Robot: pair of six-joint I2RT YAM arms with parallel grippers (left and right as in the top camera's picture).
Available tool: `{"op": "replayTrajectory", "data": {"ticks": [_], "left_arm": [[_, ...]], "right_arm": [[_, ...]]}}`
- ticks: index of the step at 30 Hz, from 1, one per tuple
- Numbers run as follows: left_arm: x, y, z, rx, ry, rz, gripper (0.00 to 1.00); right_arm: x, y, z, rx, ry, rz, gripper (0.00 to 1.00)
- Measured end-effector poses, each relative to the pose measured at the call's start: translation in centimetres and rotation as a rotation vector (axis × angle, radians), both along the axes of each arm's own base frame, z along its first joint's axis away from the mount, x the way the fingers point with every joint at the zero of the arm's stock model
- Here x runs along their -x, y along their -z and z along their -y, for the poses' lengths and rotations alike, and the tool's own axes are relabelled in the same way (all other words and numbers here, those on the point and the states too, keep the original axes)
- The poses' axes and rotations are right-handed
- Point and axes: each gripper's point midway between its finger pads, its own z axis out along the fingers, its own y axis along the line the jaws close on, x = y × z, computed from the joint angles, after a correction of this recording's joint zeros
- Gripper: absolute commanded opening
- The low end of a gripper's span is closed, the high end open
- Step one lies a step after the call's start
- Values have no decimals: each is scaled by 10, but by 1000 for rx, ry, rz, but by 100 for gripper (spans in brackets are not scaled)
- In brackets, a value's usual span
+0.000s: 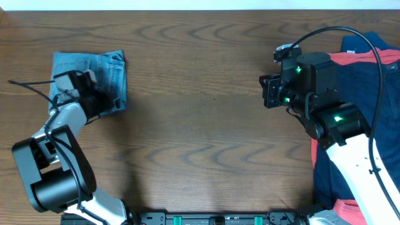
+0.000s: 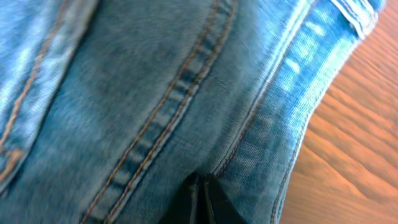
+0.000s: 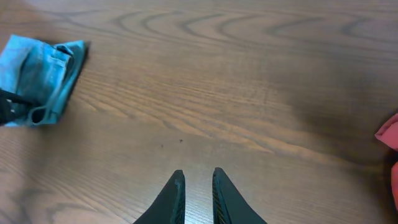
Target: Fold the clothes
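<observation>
Fingers of the left gripper are clenched against the jeans. Denim snagged between them could be dragged unfolded.

there is one desk and two robot arms, a left arm and a right arm. there is one folded pair of jeans. there is one pile of clothes with three colors: one navy piece, one red piece and one blue piece.
</observation>
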Motion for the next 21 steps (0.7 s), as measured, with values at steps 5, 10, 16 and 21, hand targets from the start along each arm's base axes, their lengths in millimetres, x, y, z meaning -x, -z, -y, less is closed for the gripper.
{"op": "replayTrajectory", "data": {"ticks": [5,10,16,21], "left_arm": [[0,-6,-20,-13,-47,-6,29],[10,-18,-16,37,-52,-77,49],[34,-90,5,31,2,-15,55],[61,-197,56,-42,189,227,64]], "right_arm": [[0,3,1,8,4,-11,14],[-2,3,4,17,17,-3,15],[-7,-4,3,21,14,38,22],[-1,0,3,49,-24,26,29]]}}
